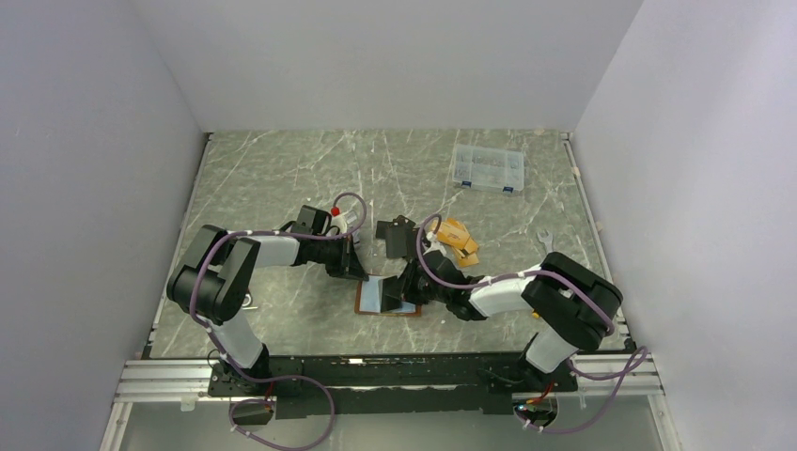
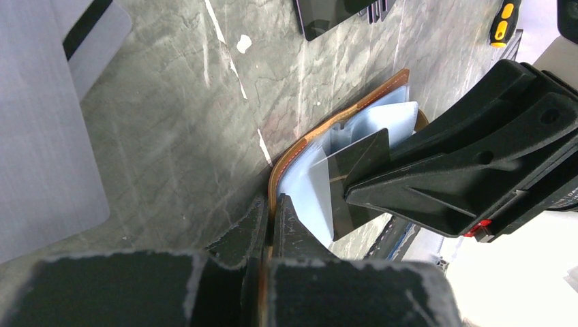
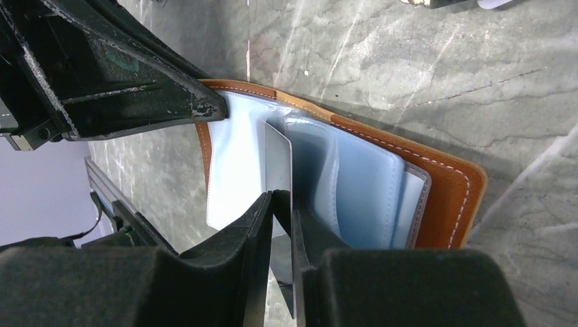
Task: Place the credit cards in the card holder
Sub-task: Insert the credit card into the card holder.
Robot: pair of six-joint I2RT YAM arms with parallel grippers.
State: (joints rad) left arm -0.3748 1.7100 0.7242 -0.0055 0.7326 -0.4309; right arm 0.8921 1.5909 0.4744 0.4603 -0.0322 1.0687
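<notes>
On grey-green marbled desk (image 1: 282, 178), near centre: 1 tan leather folding card holder (image 1: 378, 299), lying open, clear sleeves (image 3: 361, 184) up. Left tool (image 2: 270, 212) clamps its rim. Right tool (image 3: 281, 201) pinches 1 silver-grey plastic card (image 3: 277, 157), long axis aimed forward into sleeve mouth directly ahead.

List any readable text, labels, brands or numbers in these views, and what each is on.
No legible text in any view.
silver cards: blank faces, one black stripe.
held card: no print visible.
card holder: plain leather, no stamp seen.
compartment box: too small to read.
</notes>
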